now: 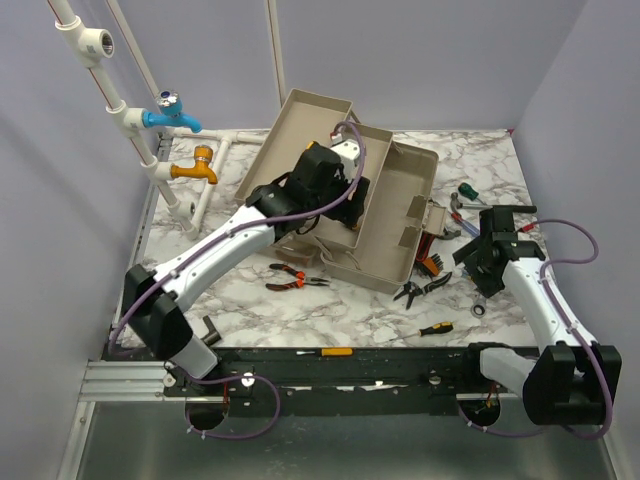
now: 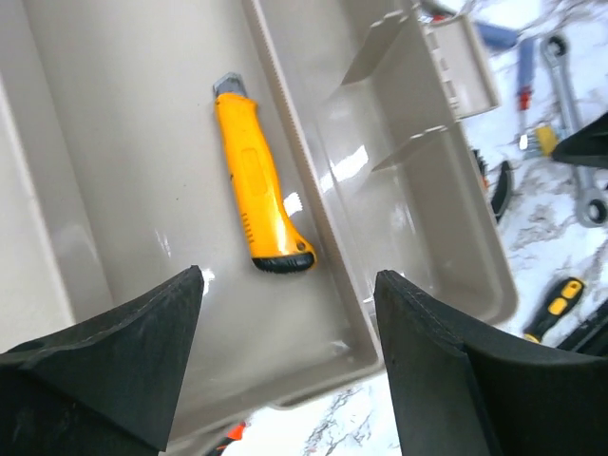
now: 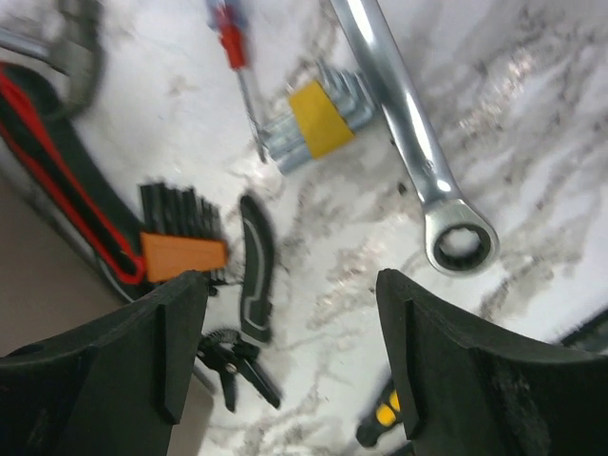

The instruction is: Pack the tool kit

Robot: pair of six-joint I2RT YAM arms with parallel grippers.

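Nearest me on the marble table [image 1: 300,320] lies a yellow-and-black screwdriver [image 1: 435,327]. A little further in, orange-handled pliers [image 1: 297,278] lie just beside the box's near wall, and black pliers [image 1: 420,288] lie off its near right corner.

My right gripper [image 3: 290,277] hangs over the loose tools to the right of the box, jaws spread wide with nothing between them. Under it, somewhat blurred, I see black hex keys in an orange holder [image 3: 180,252], a steel set in a yellow holder [image 3: 318,119], a red-and-blue-handled screwdriver [image 3: 226,28] and a bright ring wrench [image 3: 408,123], all flat on the table.

The box [image 1: 395,200] sits mid-table, turned at an angle. It is open, of beige-grey plastic with smooth, glossy inner walls, and one shallow part is swung out toward the back left. My left gripper [image 2: 287,277] hangs above its inside, jaws also wide apart and holding nothing. Below it a yellow knife [image 2: 255,180] with a black end cap and a grey tip lies flat in a beige compartment beside a ribbed rim. I cannot tell whether that compartment is a tray or the main body.

Furthest off, a green-handled screwdriver [image 1: 468,195] lies near the back right.
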